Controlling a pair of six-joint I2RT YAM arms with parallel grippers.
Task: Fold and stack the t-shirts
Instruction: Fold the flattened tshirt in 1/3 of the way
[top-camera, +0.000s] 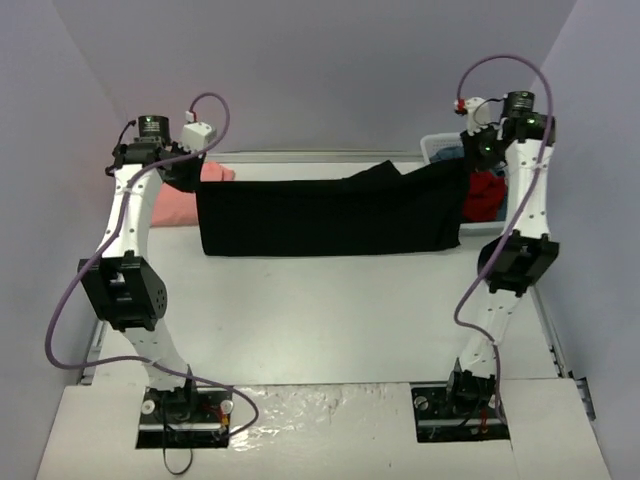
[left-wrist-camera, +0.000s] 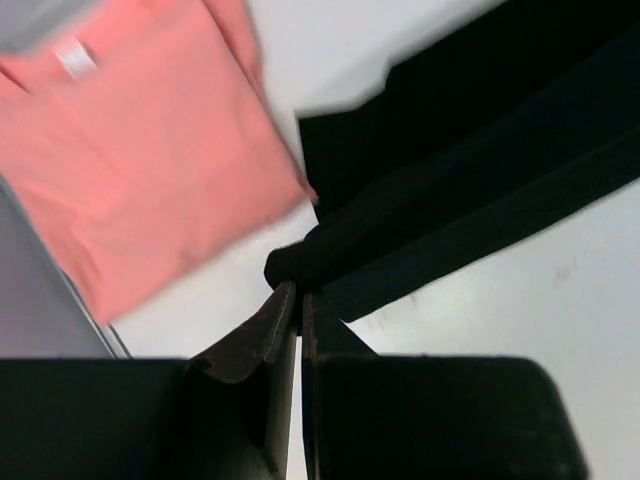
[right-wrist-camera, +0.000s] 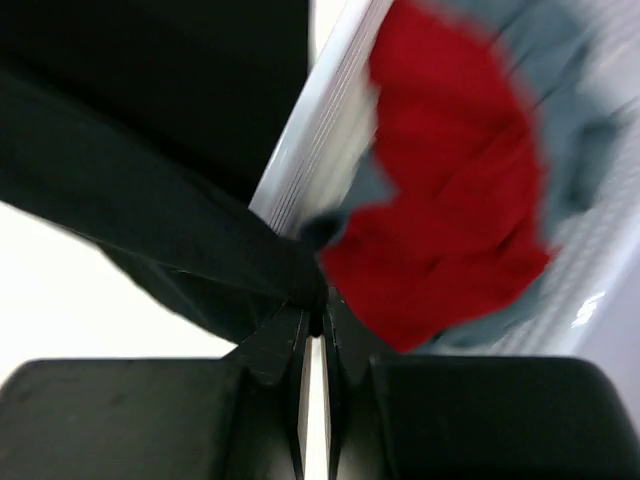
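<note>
A large black t-shirt (top-camera: 330, 215) hangs stretched between both arms above the table, its lower edge near the surface. My left gripper (left-wrist-camera: 298, 290) is shut on the black t-shirt's (left-wrist-camera: 470, 160) left corner. My right gripper (right-wrist-camera: 318, 318) is shut on the right corner of the black t-shirt (right-wrist-camera: 150, 190). A folded salmon-pink t-shirt (top-camera: 180, 205) lies flat on the table behind the left arm; the left wrist view shows this pink t-shirt (left-wrist-camera: 140, 150) just beyond the gripper.
A white bin (top-camera: 440, 145) stands at the back right, holding red cloth (top-camera: 485, 195) and grey-blue cloth (right-wrist-camera: 570, 110); its rim (right-wrist-camera: 320, 130) lies right under the right gripper. The purple walls close in on both sides.
</note>
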